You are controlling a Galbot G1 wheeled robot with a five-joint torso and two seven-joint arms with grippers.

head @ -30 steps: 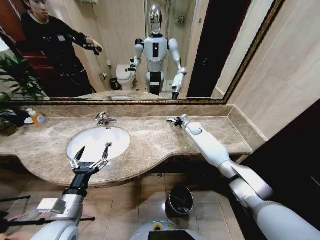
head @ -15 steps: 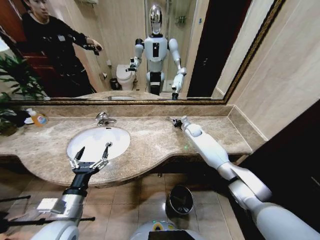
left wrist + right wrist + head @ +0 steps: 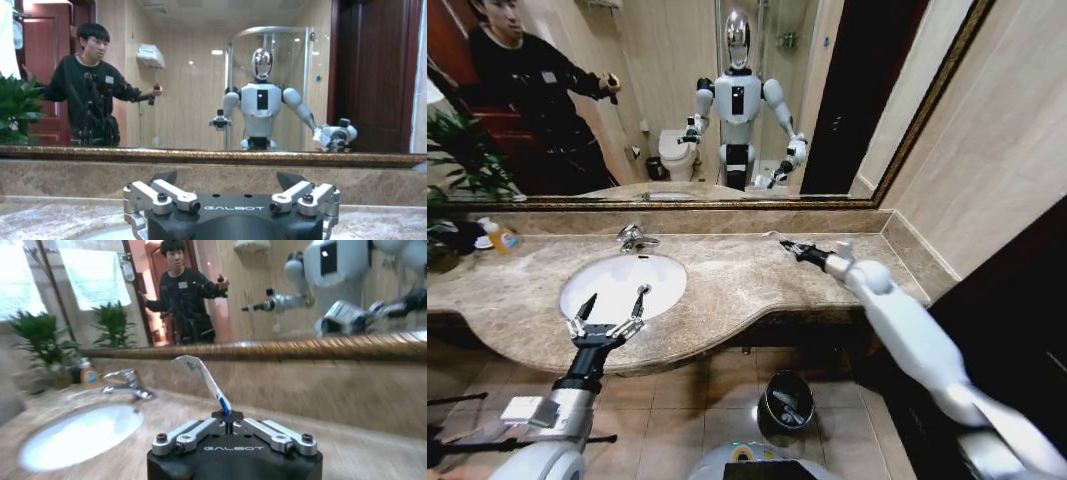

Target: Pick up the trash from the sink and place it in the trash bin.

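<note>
Right gripper (image 3: 789, 246) is over the marble counter (image 3: 727, 280), to the right of the sink (image 3: 623, 285), its jaws pinched shut on the blue-white packet (image 3: 202, 377). In the right wrist view the packet stands up out of the closed fingertips, long axis roughly in line with the gripper, bent slightly toward 11 o'clock at its free end. In the head view the packet shows as a small pale strip at the fingertips. The trash bin (image 3: 785, 405) sits on the floor in front of the vanity, below counter level; from the held packet it lies at about 6 o'clock in the head view, well apart and lower. Judgement: the carry turns on bringing the packet back off the counter edge and down over the bin's rim before release. Right arm is the nearer to the bin. Left gripper (image 3: 610, 313) hovers at the near rim of the sink with its fingers (image 3: 641, 300) spread wide and nothing between them. The basin looks bare from the head view. Soap bottle (image 3: 500, 236) stands at the counter's far left.
</note>
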